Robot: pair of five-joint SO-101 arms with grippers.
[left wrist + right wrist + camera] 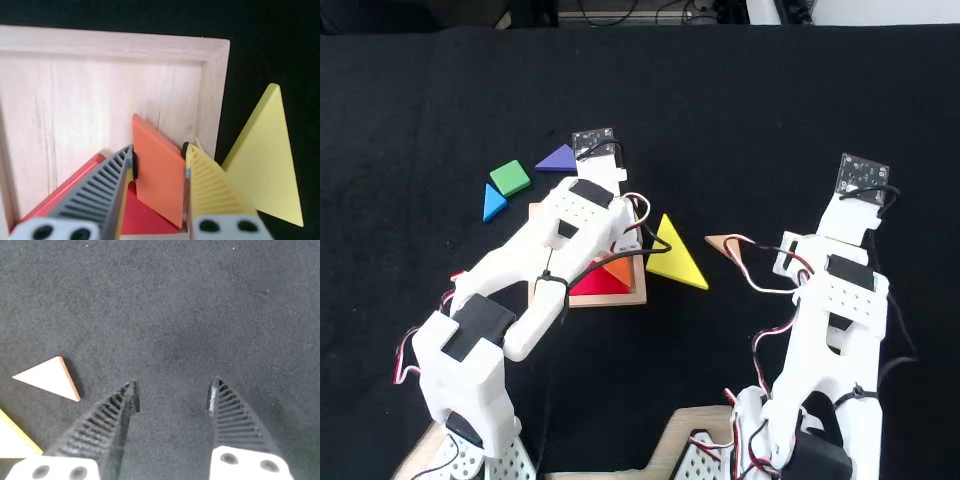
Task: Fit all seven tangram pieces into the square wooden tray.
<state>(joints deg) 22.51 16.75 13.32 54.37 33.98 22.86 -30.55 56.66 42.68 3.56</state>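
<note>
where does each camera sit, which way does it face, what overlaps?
High: fixed above the table, looking down on left arm, right arm, tray.
Left wrist: on the left arm, looking past the left gripper, shut on the orange piece, into the tray.
Right wrist: on the right arm, facing the table past the open right gripper.
Shared: yellow triangle, all three.
</note>
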